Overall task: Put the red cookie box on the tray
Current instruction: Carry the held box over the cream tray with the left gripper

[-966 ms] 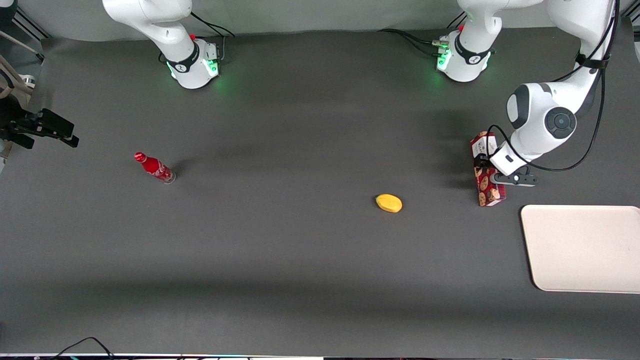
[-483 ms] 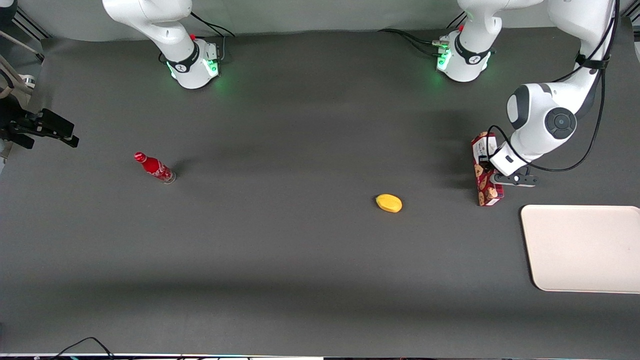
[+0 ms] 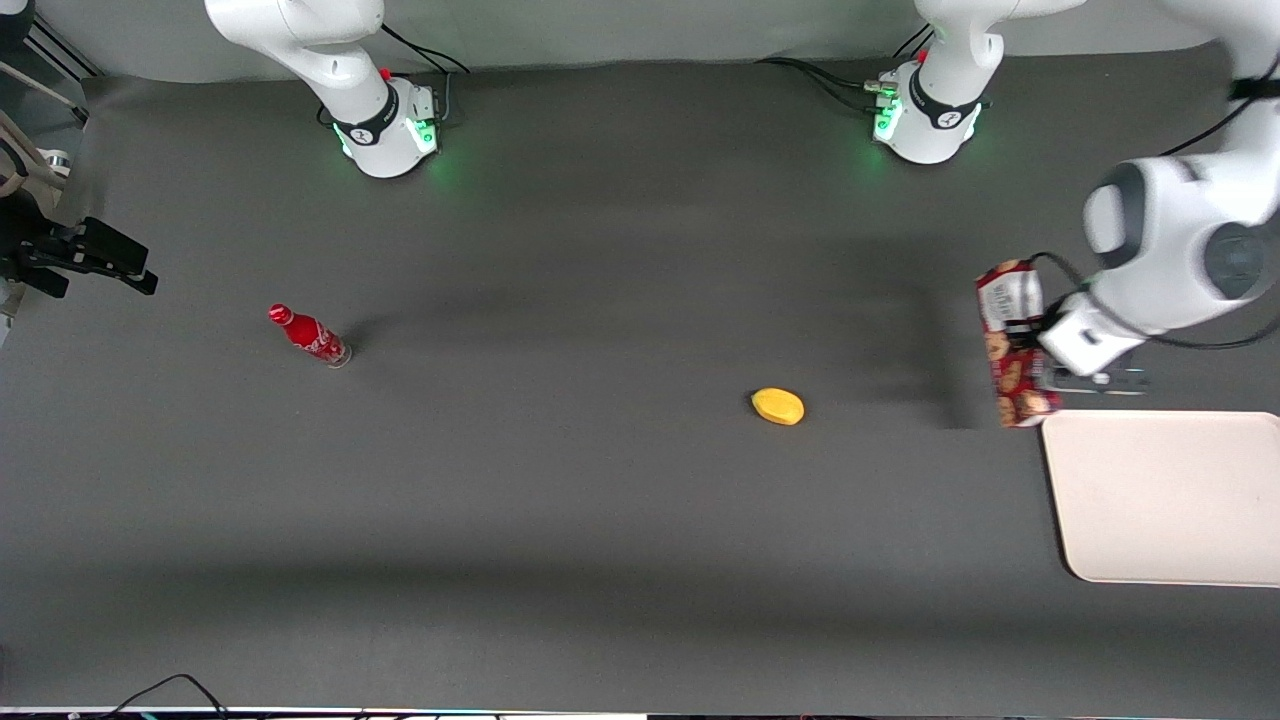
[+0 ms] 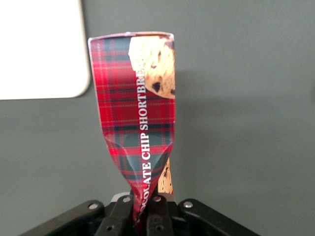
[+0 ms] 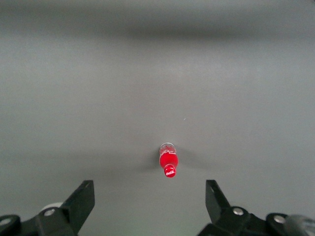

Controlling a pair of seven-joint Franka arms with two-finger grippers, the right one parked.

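Dark grey matting covers your surface [image 3: 560, 500], where a small red bottle [image 3: 308, 335] stands toward the parked arm's end and a yellow fruit-like object [image 3: 778, 406] lies near the middle. Your claw [image 4: 144, 209] is clamped on the red cookie box [image 3: 1012, 343], pinching its middle so hard that the cardboard creases inward, and the box hangs lifted off the surface toward the working arm's end, long axis pointing toward the front camera. You have its nearer end just beside the corner of the tray [image 3: 1165, 500], which sits flat and nearer to the front camera than the box.
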